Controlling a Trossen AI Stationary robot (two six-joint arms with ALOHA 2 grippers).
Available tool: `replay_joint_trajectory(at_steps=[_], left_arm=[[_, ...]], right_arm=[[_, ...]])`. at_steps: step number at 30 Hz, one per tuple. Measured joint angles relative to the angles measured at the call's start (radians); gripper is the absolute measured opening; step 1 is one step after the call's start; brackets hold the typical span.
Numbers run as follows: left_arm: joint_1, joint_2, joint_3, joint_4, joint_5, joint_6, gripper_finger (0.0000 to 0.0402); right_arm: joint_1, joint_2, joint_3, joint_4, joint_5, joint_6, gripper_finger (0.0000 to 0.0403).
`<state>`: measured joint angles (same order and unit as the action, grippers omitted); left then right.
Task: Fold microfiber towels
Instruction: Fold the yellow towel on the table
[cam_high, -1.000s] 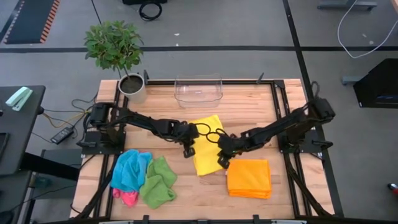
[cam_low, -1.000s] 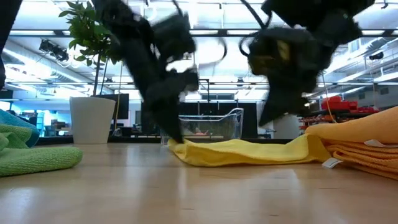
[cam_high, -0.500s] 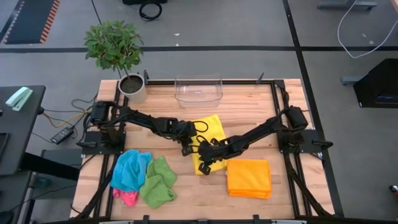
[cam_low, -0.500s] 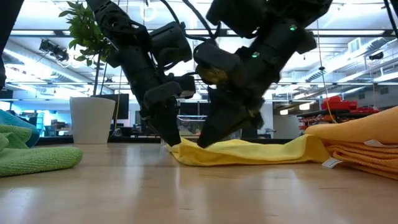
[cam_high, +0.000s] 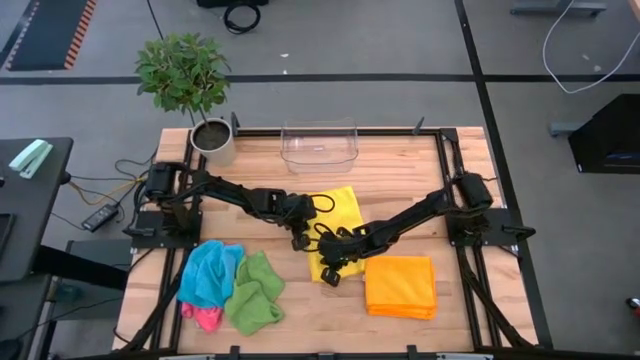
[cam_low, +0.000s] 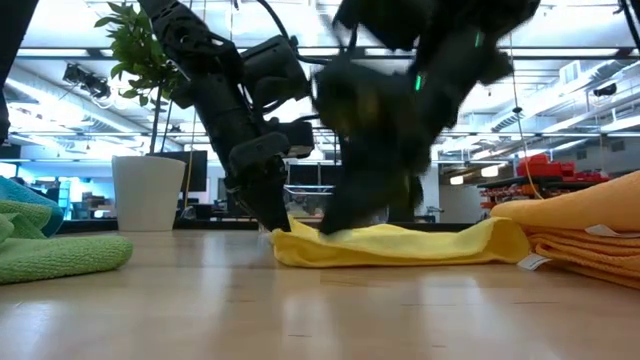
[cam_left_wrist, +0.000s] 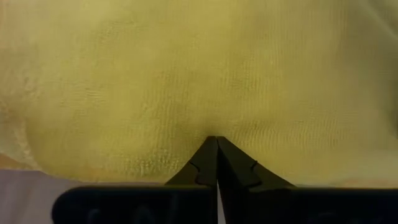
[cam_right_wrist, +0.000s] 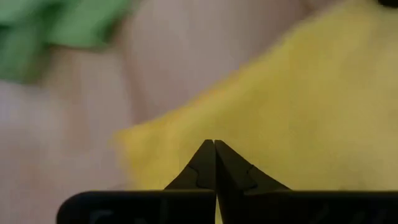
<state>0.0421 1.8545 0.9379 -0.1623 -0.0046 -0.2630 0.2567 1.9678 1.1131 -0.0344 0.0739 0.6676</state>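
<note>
A yellow microfiber towel (cam_high: 338, 215) lies flat in the middle of the table, folded into a long strip. My left gripper (cam_high: 300, 241) is shut, with its tips down at the towel's left edge (cam_low: 281, 229). My right gripper (cam_high: 329, 274) is also shut and sits low over the towel's near left corner, blurred in the low view (cam_low: 338, 226). A stack of folded orange towels (cam_high: 400, 286) lies near right. Blue (cam_high: 205, 272), green (cam_high: 252, 294) and pink (cam_high: 206, 319) towels lie heaped near left. My left gripper presses its shut fingertips (cam_left_wrist: 216, 140) down on the yellow towel close to its left edge (cam_left_wrist: 124, 162), slanting down from the table's left. The towel lies flat on the table under them. My right gripper has its shut fingertips (cam_right_wrist: 214, 144) on the yellow towel beside its near left corner (cam_right_wrist: 134, 140), slanting down from the right. The towel stays flat on the table.
A clear plastic bin (cam_high: 319, 143) stands at the far edge. A potted plant (cam_high: 211, 138) stands at the far left corner. Bare wood shows between the towel heap and the yellow towel, and along the near edge.
My right gripper has swept from the yellow towel's right side, beside the orange stack, toward the table's left and down to the towel's near left corner, staying shut. The yellow towel has stayed flat on the table.
</note>
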Motion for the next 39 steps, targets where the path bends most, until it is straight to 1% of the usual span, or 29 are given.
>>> replay_joint_trajectory(at_steps=[4, 7, 9, 11, 14, 17, 22, 24, 27, 29, 33, 36, 39], left_arm=[[-0.005, -0.005, 0.000, -0.038, -0.012, 0.048, 0.0006], [-0.020, -0.017, -0.001, -0.100, -0.021, 0.085, 0.0010], [-0.028, -0.042, 0.000, -0.159, -0.035, 0.101, 0.0007], [-0.037, -0.068, -0.013, -0.214, -0.059, 0.118, 0.0005], [-0.041, -0.124, -0.057, -0.214, -0.070, 0.118, 0.0009], [-0.041, -0.172, -0.115, -0.198, -0.069, 0.098, 0.0011], [-0.038, -0.205, -0.192, -0.124, -0.066, 0.050, 0.0006], [-0.038, -0.209, -0.199, -0.119, -0.067, 0.039, 0.0010], [-0.038, -0.209, -0.199, -0.119, -0.071, 0.039, 0.0012], [-0.036, -0.209, -0.200, -0.118, -0.071, 0.040, 0.0007], [-0.027, -0.210, -0.201, -0.112, -0.066, 0.046, 0.0009], [-0.023, -0.241, -0.201, -0.100, -0.071, 0.043, 0.0022], [-0.021, -0.306, -0.191, -0.100, -0.085, 0.044, 0.0025]], right_arm=[[-0.008, -0.119, -0.014, -0.089, 0.004, -0.043, 0.0002], [-0.014, -0.196, -0.064, -0.181, 0.014, -0.065, 0.0002], [-0.018, -0.243, -0.120, -0.167, 0.009, -0.054, 0.0002], [-0.018, -0.273, -0.188, -0.126, -0.006, -0.010, 0.0002], [-0.017, -0.281, -0.261, -0.015, -0.014, 0.032, 0.0002], [-0.015, -0.266, -0.271, 0.081, -0.007, 0.044, 0.0002], [-0.018, -0.200, -0.241, 0.077, -0.006, 0.020, 0.0002], [-0.021, -0.179, -0.236, 0.080, -0.018, 0.022, 0.0002], [-0.020, -0.165, -0.238, 0.021, -0.025, 0.043, 0.0002], [-0.013, -0.169, -0.238, -0.019, -0.028, 0.047, 0.0002], [-0.005, -0.170, -0.238, -0.012, -0.052, 0.044, 0.0002], [-0.006, -0.195, -0.238, 0.035, -0.082, 0.039, 0.0002], [-0.023, -0.250, -0.236, 0.033, -0.054, 0.013, 0.0002]])
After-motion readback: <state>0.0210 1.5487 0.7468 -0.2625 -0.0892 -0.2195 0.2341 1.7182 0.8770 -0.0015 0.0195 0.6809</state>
